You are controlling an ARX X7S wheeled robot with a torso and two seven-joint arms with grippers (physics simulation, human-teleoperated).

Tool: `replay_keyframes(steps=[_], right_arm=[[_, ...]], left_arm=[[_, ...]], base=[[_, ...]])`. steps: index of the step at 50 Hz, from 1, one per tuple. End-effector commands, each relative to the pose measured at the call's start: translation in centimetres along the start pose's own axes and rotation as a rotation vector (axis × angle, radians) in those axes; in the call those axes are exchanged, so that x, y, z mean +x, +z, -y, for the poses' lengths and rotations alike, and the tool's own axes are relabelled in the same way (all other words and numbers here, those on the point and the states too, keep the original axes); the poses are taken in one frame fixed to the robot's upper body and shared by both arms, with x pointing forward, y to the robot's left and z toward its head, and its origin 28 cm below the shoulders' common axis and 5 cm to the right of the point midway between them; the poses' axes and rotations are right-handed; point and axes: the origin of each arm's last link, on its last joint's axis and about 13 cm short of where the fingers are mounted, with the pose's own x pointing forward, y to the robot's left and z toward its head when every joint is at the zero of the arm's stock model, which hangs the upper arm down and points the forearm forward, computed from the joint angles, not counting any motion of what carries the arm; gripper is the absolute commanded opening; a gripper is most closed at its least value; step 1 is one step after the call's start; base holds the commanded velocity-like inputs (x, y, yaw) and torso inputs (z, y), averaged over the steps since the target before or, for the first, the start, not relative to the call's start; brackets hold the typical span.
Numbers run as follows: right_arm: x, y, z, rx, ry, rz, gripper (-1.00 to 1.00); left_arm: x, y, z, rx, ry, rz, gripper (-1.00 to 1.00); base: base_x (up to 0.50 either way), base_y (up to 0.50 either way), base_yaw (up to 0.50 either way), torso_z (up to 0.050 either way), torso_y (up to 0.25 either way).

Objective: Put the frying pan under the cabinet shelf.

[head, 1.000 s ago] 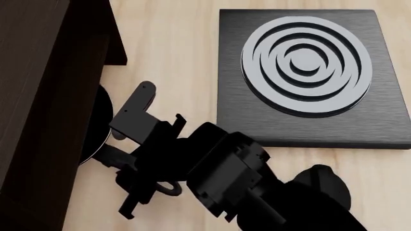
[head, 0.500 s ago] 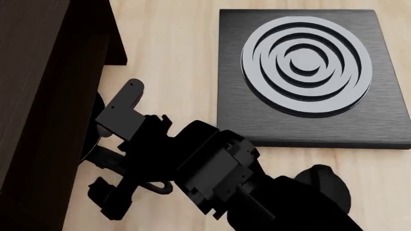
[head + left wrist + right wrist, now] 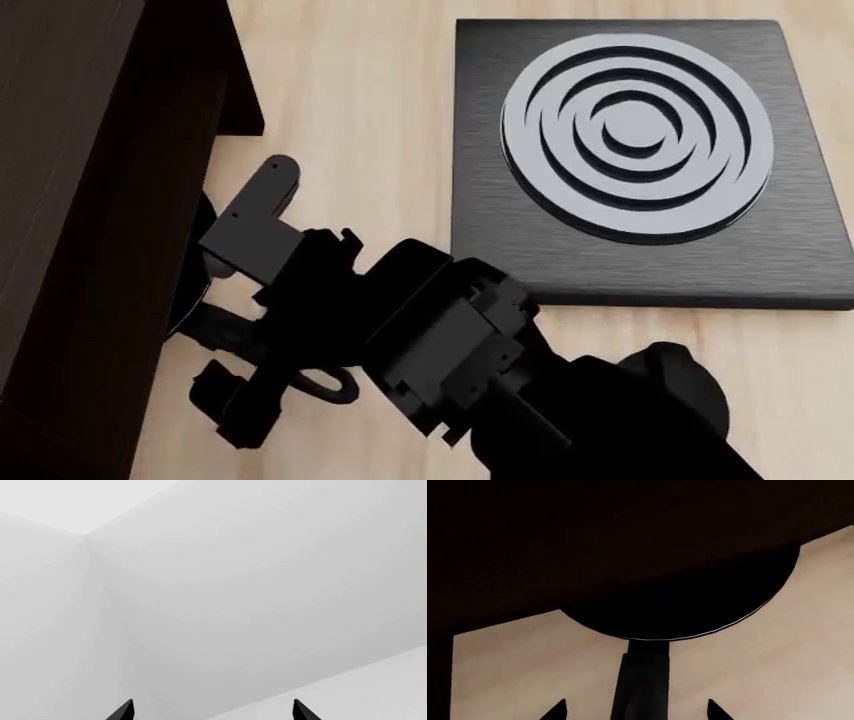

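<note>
Mostly the frying pan (image 3: 680, 610) sits beneath the cabinet shelf (image 3: 94, 200) edge.

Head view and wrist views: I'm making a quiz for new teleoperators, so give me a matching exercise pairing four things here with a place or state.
Things:
1. frying pan
2. cabinet shelf
3. black square plate
4. left gripper

Places or states:
A. fingertips apart, facing bare pale walls
B. dark wood unit at the head view's left
C. partly beneath the dark unit, handle pointing out
D. bears pale concentric rings

Pairs: 1-C, 2-B, 3-D, 4-A
</note>
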Motion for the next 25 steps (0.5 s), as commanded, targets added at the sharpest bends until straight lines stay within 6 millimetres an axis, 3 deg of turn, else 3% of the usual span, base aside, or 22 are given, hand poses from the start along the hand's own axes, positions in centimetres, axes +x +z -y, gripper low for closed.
replay_keyframes(steps=[1, 17, 25], right_arm=[[-0.9, 1.3, 0.2, -0.028, -0.022, 0.024, 1.00], [-4.3, 0.8, -0.3, -0.035, -0.086, 0.022, 1.00], [-6.7, 1.6, -2.0, -0.081, -0.093, 0.046, 1.00]], left_arm=[[-0.1, 0.0, -0.1, -0.006, -0.002, -0.002, 1.00], [-0.2, 1.1, -0.2, -0.005, -0.007, 0.017, 1.00], [-0.2, 1.2, -0.1, -0.008, -0.011, 0.017, 1.00]], base=[[0.00, 0.00, 0.00, 0.000, 0.000], [0.00, 0.00, 0.00, 0.000, 0.000], [0.00, 0.00, 0.00, 0.000, 0.000]])
